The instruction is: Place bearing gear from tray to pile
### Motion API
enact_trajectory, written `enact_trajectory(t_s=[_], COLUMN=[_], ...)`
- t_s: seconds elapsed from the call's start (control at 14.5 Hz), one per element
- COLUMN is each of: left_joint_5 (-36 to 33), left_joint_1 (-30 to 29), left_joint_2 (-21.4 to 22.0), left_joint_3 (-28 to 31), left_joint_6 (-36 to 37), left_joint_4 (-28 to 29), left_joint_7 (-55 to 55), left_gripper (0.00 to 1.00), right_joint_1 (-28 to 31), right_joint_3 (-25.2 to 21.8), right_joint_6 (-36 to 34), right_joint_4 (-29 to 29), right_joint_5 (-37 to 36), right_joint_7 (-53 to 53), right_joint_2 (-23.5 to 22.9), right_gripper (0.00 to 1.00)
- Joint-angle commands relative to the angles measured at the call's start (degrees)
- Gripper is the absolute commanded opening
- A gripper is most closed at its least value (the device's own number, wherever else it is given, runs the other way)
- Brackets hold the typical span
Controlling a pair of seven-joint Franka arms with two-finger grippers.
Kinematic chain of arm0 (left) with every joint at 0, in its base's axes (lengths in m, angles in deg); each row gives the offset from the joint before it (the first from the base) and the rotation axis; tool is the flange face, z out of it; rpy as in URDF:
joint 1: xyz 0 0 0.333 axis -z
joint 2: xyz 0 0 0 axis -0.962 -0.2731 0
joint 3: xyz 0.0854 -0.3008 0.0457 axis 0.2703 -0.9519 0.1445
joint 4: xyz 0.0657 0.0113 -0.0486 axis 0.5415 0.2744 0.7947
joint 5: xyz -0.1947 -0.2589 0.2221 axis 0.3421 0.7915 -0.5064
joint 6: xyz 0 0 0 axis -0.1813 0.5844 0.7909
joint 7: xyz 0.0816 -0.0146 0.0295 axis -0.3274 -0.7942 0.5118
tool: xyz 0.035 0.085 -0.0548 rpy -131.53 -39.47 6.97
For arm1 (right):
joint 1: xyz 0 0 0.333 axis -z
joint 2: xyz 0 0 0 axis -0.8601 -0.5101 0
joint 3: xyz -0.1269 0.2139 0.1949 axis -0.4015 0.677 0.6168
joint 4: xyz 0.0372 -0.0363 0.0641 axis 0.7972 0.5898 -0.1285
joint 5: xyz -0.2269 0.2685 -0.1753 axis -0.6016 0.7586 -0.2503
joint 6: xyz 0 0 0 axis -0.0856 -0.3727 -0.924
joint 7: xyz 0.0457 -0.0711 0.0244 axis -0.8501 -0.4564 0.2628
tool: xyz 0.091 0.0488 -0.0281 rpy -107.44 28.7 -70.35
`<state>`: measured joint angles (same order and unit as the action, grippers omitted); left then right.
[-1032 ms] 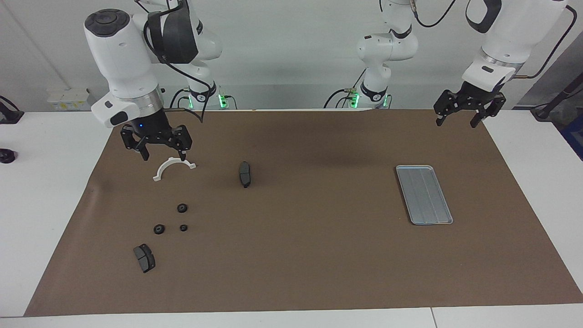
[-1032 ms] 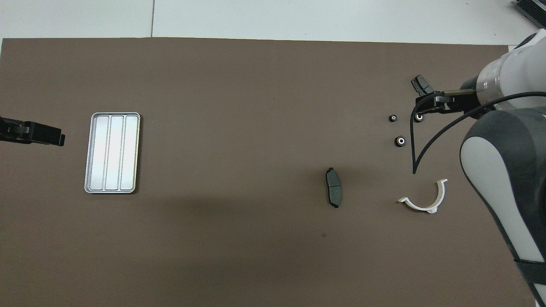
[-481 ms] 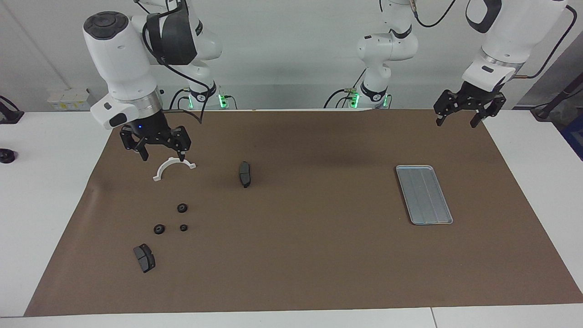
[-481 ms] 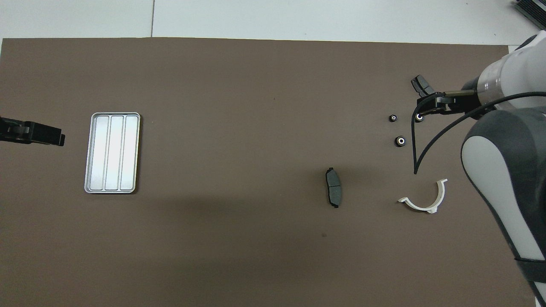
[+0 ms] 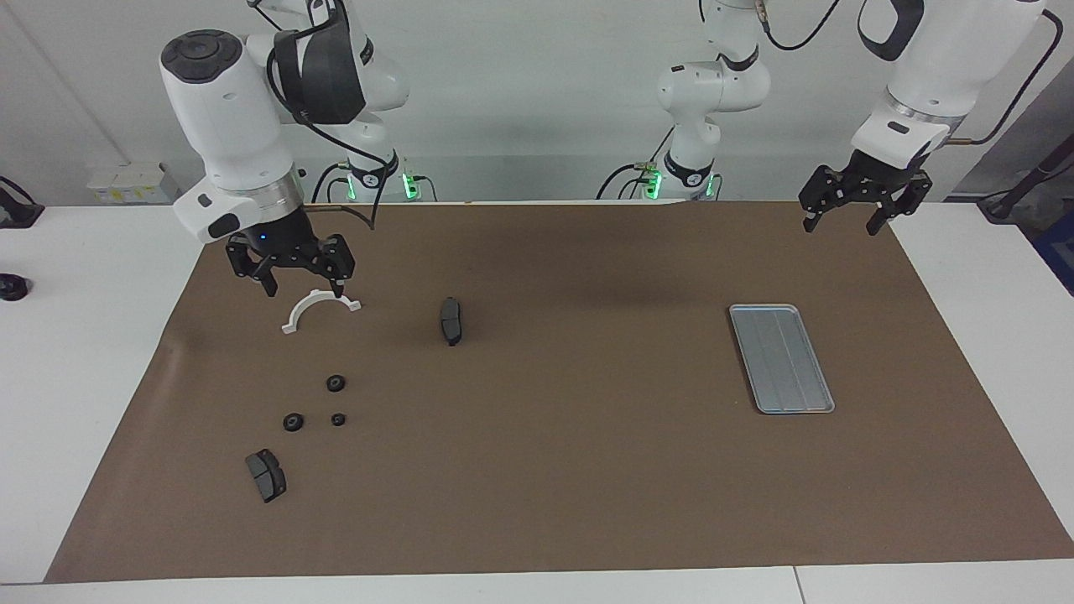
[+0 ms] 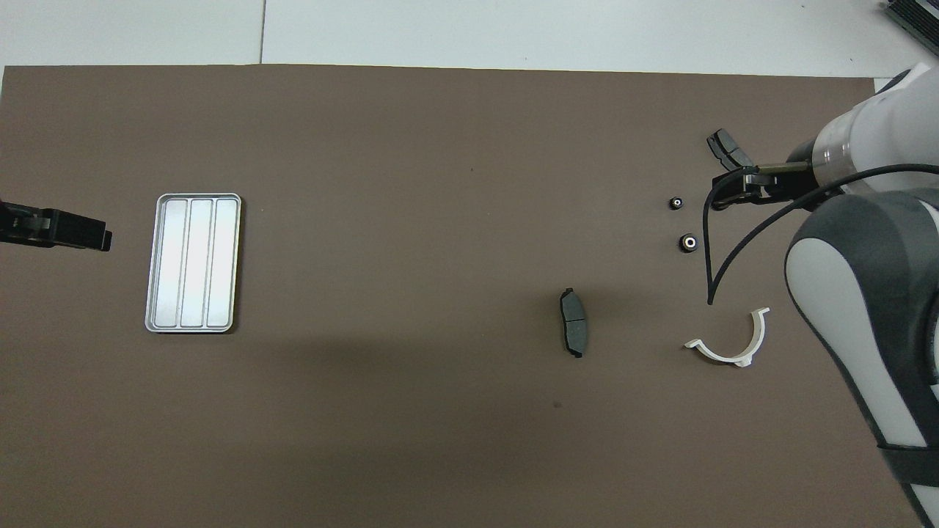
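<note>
The silver grooved tray [image 5: 780,358] lies empty toward the left arm's end of the table and also shows in the overhead view [image 6: 193,262]. The pile [image 5: 323,407] is three small black gears toward the right arm's end; in the overhead view only two gears [image 6: 688,243] show, the third is hidden under the right arm. My right gripper [image 5: 300,283] is open and empty, up over the gears, apart from a white curved clip [image 5: 319,309]. My left gripper [image 5: 841,220] is open and empty, raised near the tray, and waits.
One dark brake pad [image 5: 450,320] lies mid-table beside the clip [image 6: 730,345]. A second brake pad [image 5: 266,475] lies farther from the robots than the gears. A brown mat [image 5: 570,470] covers the table.
The right arm has shifted slightly over the gears; in the overhead view it now covers one gear. The left arm has not moved.
</note>
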<state>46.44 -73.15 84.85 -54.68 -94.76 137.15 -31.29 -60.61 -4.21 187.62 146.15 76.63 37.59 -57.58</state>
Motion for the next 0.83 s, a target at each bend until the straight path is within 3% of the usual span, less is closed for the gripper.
enact_trajectory(t_s=[0.0,0.76], left_joint_5=[0.2,0.2], left_joint_1=[-0.6,-0.6], left_joint_2=[1.1,1.1], left_joint_3=[-0.2,-0.2], left_joint_6=[-0.5,-0.5], left_joint_4=[1.3,1.3], left_joint_7=[-0.6,-0.6], left_gripper=[1.00,1.00], right_joint_1=[0.5,0.7], right_joint_3=[0.3,0.2], right_joint_6=[0.5,2.4], right_joint_4=[1.8,1.5], right_joint_5=[0.4,0.4], right_joint_7=[-0.4,-1.0], right_joint_2=[1.6,1.4], right_gripper=[1.00,1.00])
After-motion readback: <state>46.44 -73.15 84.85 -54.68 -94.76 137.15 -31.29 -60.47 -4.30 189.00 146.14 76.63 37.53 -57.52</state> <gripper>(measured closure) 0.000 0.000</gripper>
